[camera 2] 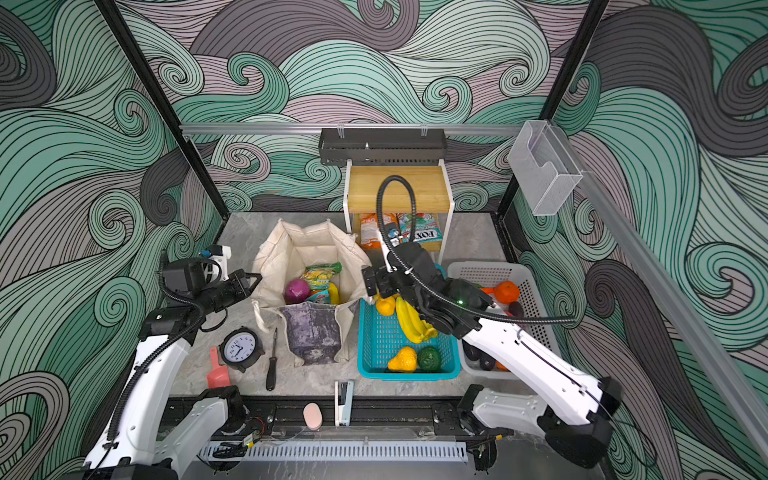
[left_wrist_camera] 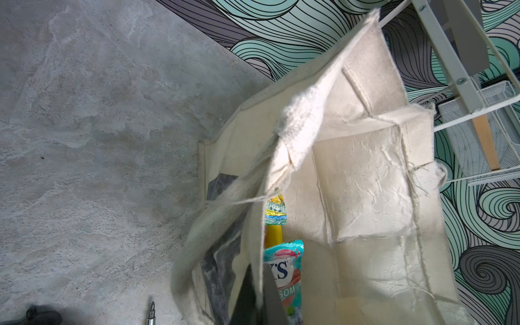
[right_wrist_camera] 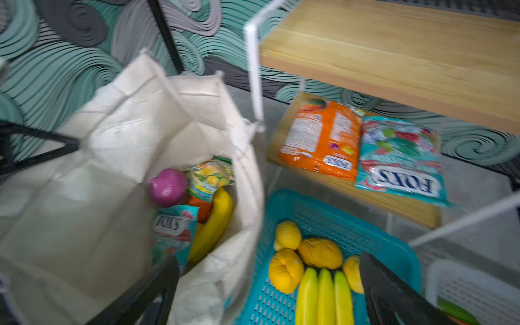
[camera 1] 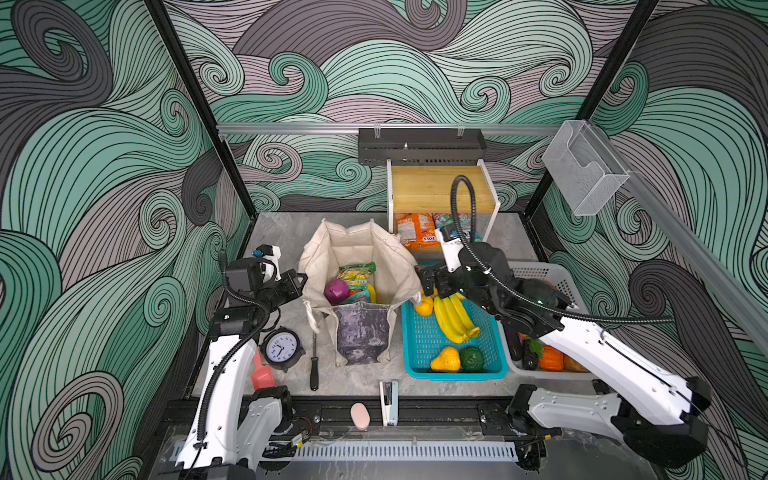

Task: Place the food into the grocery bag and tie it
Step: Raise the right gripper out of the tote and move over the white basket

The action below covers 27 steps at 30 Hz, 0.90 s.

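Grey marbled tabletop [camera 1: 286,232] in a booth, with walls [camera 1: 104,166] in teal-and-grey swirl wallpaper. At the back is a wooden shelf [camera 1: 436,187] on a white frame. A black tray [camera 1: 419,145] hangs on the rail above it, and a silver wire-mesh holder [camera 1: 582,170] is on the right rail. Loose on the table by the left arm: clock [camera 1: 281,348], screwdriver [camera 1: 314,361], pink scoop [camera 1: 261,374]. A stapler [camera 1: 388,401] lies at the front edge.

Mid-table the grocery bag [camera 1: 353,245] stands upright, mouth open, grey-purple panel facing front. Inside it: purple onion [camera 1: 336,291], yellow-green candy packet [camera 1: 356,276], teal-red packet [camera 1: 360,297], one banana [right_wrist_camera: 213,225]. Right against the bag's right side is the teal basket [camera 1: 419,357], holding a banana bunch [camera 1: 455,322], an orange [camera 1: 424,308] and more yellow and green fruit. Just beside that is the white basket [camera 1: 540,272]. Two more packets lie on the shelf's lower level: orange packet [camera 1: 415,230], teal packet [right_wrist_camera: 402,157].

At the bag's left rim the left gripper [camera 1: 301,279] has its jaws closed tight on the cloth edge. The left wrist view shows canvas pinched between the fingers [left_wrist_camera: 243,301].

Above where the bag's right rim meets the teal basket hovers the right gripper [camera 1: 430,284], jaws spread fully, nothing between them. In the blurred right wrist view one finger is over the bag mouth and the other over the basket, beside the bananas.
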{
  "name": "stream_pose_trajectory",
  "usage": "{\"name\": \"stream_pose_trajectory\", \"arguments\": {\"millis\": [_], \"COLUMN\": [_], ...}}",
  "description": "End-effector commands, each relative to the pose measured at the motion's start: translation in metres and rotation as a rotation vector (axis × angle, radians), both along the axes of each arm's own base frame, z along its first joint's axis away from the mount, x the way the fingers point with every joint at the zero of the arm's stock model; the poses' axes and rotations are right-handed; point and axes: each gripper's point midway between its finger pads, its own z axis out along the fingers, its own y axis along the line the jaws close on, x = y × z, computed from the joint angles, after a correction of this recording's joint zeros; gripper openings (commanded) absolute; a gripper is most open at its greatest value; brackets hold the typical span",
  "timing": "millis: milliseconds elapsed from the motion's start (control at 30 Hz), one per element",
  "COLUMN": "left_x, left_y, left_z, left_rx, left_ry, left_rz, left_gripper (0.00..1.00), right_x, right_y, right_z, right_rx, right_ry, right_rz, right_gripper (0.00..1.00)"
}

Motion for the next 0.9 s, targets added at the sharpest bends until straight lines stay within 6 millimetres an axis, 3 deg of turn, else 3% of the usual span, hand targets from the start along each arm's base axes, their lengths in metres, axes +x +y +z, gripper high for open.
{"name": "stream_pose_trajectory", "arguments": {"millis": [0, 167, 367, 500, 767, 867], "left_x": [-0.001, -0.001, -0.002, -0.001, -0.002, -0.002], "left_y": [0.005, 0.003, 0.002, 0.000, -0.004, -0.006], "left_z": [0.003, 0.003, 0.004, 0.005, 0.005, 0.006], "left_rx": [0.011, 0.003, -0.005, -0.015, -0.032, -0.037], "left_ry": [-0.014, -0.009, -0.013, -0.012, -0.012, -0.014], "left_rz": [0.021, 0.016, 0.009, 0.002, -0.014, -0.024], "left_gripper": [0.00, 0.00, 0.00, 0.00, 0.00, 0.00], "right_x": [-0.002, -0.007, -0.017, -0.016, -0.002, 0.002], "right_y": [-0.063, -0.142, -0.191, -0.206, -0.209, -0.219], "right_z": [-0.020, -0.048, -0.092, -0.112, -0.164, -0.182], "right_rx": [0.038, 0.107, 0.018, 0.001, 0.069, 0.054], "right_ry": [0.069, 0.150, 0.271, 0.337, 0.486, 0.528], "right_rz": [-0.188, -0.432, -0.586, -0.653, -0.670, -0.703], "right_gripper": [1.00, 1.00, 0.90, 0.85, 0.57, 0.53]}}
